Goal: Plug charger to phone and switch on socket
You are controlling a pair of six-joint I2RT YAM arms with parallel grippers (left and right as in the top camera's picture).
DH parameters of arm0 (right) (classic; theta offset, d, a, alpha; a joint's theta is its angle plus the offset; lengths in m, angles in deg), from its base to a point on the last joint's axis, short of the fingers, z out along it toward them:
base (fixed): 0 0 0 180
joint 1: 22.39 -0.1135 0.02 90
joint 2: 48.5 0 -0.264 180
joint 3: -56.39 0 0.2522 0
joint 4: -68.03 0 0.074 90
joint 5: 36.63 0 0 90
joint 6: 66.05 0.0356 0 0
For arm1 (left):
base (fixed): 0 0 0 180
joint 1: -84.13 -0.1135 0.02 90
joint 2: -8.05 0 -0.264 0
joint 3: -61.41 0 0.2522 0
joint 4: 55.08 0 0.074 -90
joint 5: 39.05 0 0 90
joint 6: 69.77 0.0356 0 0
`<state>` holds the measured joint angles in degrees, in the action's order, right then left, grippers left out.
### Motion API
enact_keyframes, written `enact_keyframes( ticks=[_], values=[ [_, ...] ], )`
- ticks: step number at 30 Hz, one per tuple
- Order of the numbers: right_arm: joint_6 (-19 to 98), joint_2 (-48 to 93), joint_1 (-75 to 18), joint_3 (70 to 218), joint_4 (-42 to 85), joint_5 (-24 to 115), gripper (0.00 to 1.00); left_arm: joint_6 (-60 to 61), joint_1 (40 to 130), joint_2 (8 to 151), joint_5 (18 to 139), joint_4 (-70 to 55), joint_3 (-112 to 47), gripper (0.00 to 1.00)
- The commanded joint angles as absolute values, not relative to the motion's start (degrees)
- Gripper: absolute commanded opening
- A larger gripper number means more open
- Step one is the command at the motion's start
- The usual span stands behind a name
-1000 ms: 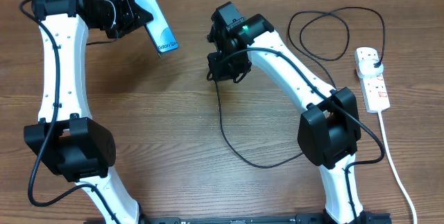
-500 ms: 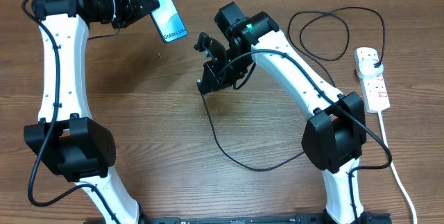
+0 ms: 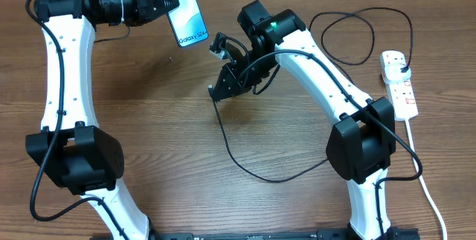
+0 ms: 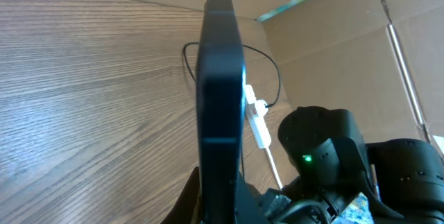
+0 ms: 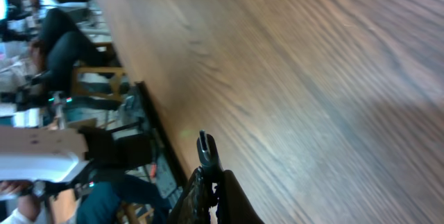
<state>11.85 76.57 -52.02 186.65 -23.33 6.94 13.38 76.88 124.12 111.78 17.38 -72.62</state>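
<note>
Black cable identifies the charger (image 3: 245,164). The right jaws are fully closed on it just behind the connector tip (image 5: 205,146). The wrist view shows the tip projecting past the jaws. This leaves the tip free to enter a port.

From the jaws, in the centre of the overhead frame, the cable drops to the counter (image 3: 163,136). It loops toward the lower centre and passes behind the right arm. A second loop lies in the upper right of the frame. It ends at the white plug (image 3: 401,65), which appears seated in the upper end of the socket (image 3: 402,95).

The socket lies flat at the right edge of the frame, well apart from both jaws. Its white cord (image 3: 425,184) runs toward the lower right corner. Whether its switch is on cannot be told.

The left jaws are closed on the phone (image 3: 184,6). They hold it off the counter at the top of the frame, left of centre, with the screen facing up. The left wrist view shows it edge-on.

The end bearing the printed text points toward the connector tip. The two are near but apart. This orientation probably presents the charging port for insertion.

The connection is not yet made. The tip looks to need fine alignment with the port, which is not visible here.
</note>
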Motion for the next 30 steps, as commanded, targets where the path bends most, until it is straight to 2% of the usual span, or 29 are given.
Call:
enact_keyframes(
  ticks=[1,7,11,13,16,17,20,21,22,23,24,25,30],
  values=[
    [13.6,73.75,-53.7,184.51,-25.19,15.42,0.04,10.38,76.64,124.01,108.75,17.25,-73.32,0.04],
    [16.88,73.75,-56.08,161.61,-16.62,17.36,0.04,9.51,76.62,124.01,104.66,18.71,-73.32,0.04],
    [24.27,73.75,-55.91,158.55,-16.25,27.48,0.04,9.47,76.62,124.01,104.51,18.69,-73.32,0.04],
    [25.9,73.75,-55.91,158.55,-16.01,28.25,0.06,9.47,76.64,124.01,104.51,18.78,-73.32,0.04],
    [30.06,73.75,-55.97,158.61,-13.98,27.64,0.66,9.49,76.64,124.01,104.51,18.71,-73.32,0.04],
    [30.76,73.75,-56.1,158.72,-13.59,27.61,0.74,9.49,76.64,124.01,104.51,18.73,-73.32,0.04],
    [31.48,73.75,-56.52,161.06,-12.38,27.2,0.86,9.49,76.64,124.01,104.51,18.73,-73.32,0.04],
    [31.48,73.75,-56.72,161.43,-11.2,27.22,0.82,9.47,76.64,124.01,104.51,18.73,-73.32,0.04],
    [31.5,73.77,-57.07,161.39,-9.67,27.81,0.58,9.47,76.64,124.01,104.51,18.76,-73.32,0.04],
    [31.54,73.99,-57.46,161.39,-8.93,28.34,0.5,9.47,76.64,124.01,104.51,18.76,-73.32,0.04],
    [33.29,74.39,-58.16,161.32,-8.01,30.06,0.46,9.47,76.64,124.01,104.51,18.87,-73.32,0.04],
    [35.96,74.89,-59.47,161.23,-6.92,34.0,0.46,9.47,76.64,124.01,104.51,18.93,-73.32,0.04],
    [36.55,75.06,-61.11,159.01,-3.58,34.04,0.45,9.51,76.64,124.01,104.51,19.96,-73.32,0.04]
  ],
)
